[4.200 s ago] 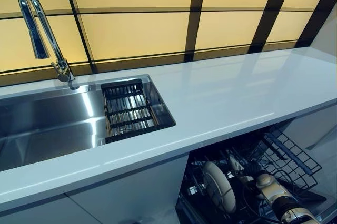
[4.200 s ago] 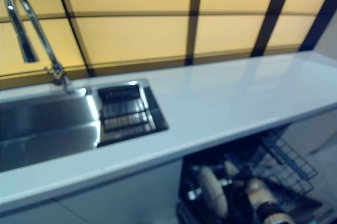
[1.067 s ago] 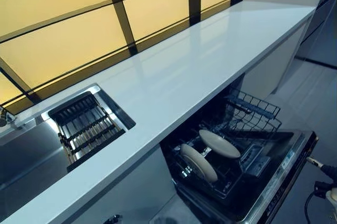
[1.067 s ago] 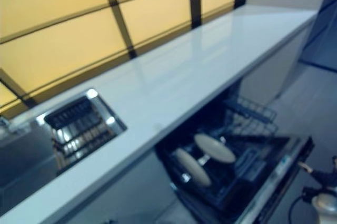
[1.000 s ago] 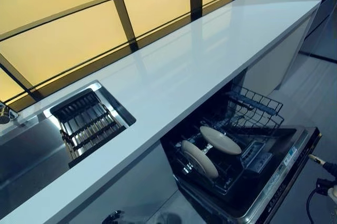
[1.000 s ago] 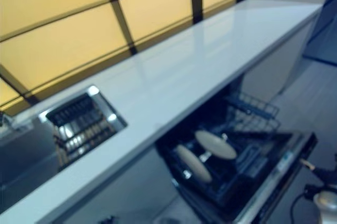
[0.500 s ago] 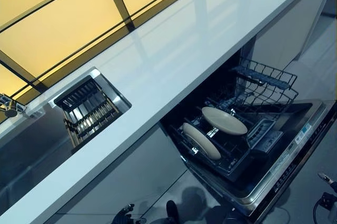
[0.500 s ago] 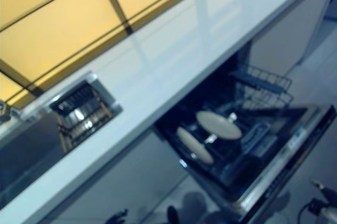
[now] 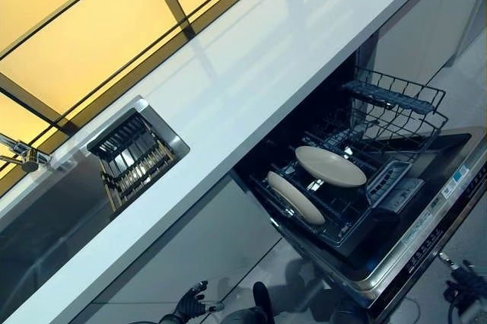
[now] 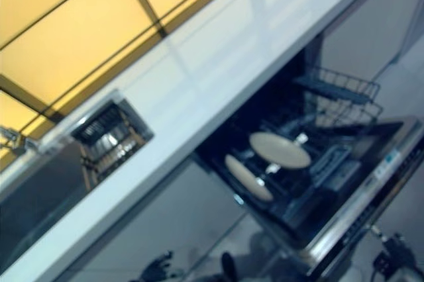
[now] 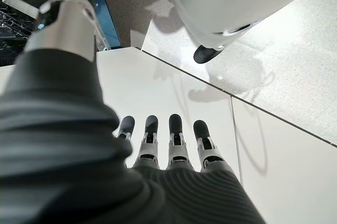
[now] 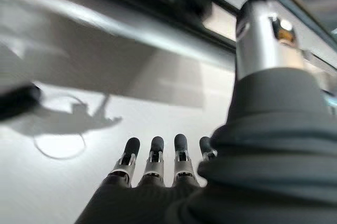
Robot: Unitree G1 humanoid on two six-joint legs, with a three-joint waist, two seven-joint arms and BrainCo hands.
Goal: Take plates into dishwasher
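A long white worktop [image 9: 251, 65] runs slantwise across my view, glossy and bare, with a wall of lit amber panels [image 9: 68, 27] framed in dark strips behind it. At its left end sits a steel sink [image 9: 53, 210], a black slatted rack [image 9: 135, 155] set into the sink's right side and the tap [image 9: 23, 155] just showing at the edge.

Under the worktop the dishwasher [image 9: 426, 225] stands open, door dropped flat toward the pale tiled floor [image 11: 274, 108]. Its lower basket [image 9: 346, 217] is pulled out and holds both plates: one plate [image 9: 329, 166] stands tilted in the tines, the other plate [image 9: 294, 197] leans on edge just beside it, nearer the cabinet front. A second wire basket [image 9: 392, 107] shows further back, under the worktop edge. White cabinet fronts [image 9: 198, 255] fill the space left of the machine.

My left hand [image 11: 168, 148] hangs low over the floor, fingers straight and side by side, holding nothing. My right hand [image 12: 152, 163] hangs the same way, fingers straight and empty, with the dishwasher's steel edge above it in the wrist view. In the head view the left hand shows only as a small dark shape at the bottom by the cabinets
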